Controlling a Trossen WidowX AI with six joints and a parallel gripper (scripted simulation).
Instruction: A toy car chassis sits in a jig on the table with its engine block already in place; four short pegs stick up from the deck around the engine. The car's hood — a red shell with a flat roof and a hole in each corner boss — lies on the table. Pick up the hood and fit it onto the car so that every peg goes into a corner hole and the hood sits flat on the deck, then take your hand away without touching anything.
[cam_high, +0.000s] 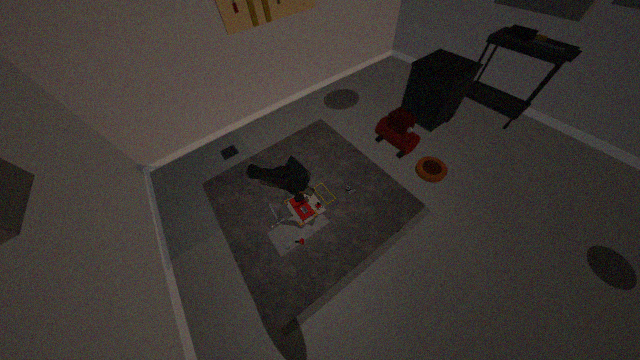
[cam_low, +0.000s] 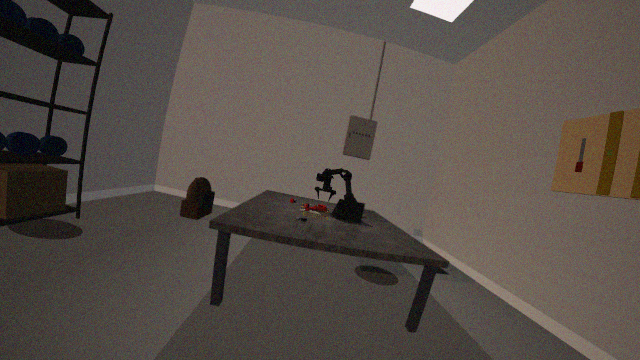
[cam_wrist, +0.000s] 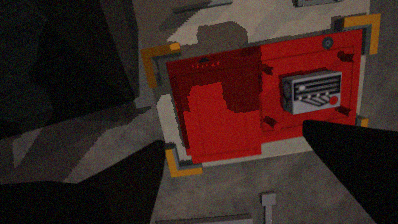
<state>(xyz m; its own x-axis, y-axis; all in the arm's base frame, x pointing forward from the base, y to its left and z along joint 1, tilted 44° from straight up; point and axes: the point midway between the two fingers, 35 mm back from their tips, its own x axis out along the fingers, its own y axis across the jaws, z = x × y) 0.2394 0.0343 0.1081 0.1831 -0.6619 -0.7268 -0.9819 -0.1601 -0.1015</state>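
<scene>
The red car chassis (cam_high: 306, 216) (cam_low: 320, 208) (cam_wrist: 220, 130) sits in the jig, between yellow corner brackets (cam_wrist: 186, 172). In the wrist view its left half is a raised plain block. The grey engine block (cam_wrist: 315, 94) stands on the right half, with four short dark pegs around it, one being the peg (cam_wrist: 344, 57). I cannot make out a separate hood in any view. My gripper (cam_low: 324, 198) (cam_wrist: 233, 137) is open and empty above the chassis. In the wrist view one fingertip is left of the chassis's lower edge and the other overlaps its lower right.
A small red part (cam_high: 318, 205) stands on the jig's board. A small red and dark item (cam_high: 301, 241) (cam_low: 292, 200) lies apart on the table (cam_high: 360, 225) (cam_low: 270, 227). A yellow outline (cam_high: 329, 191) and a small item (cam_high: 349, 188) are nearby. A grey metal piece (cam_wrist: 269, 199) lies below the chassis in the wrist view.
</scene>
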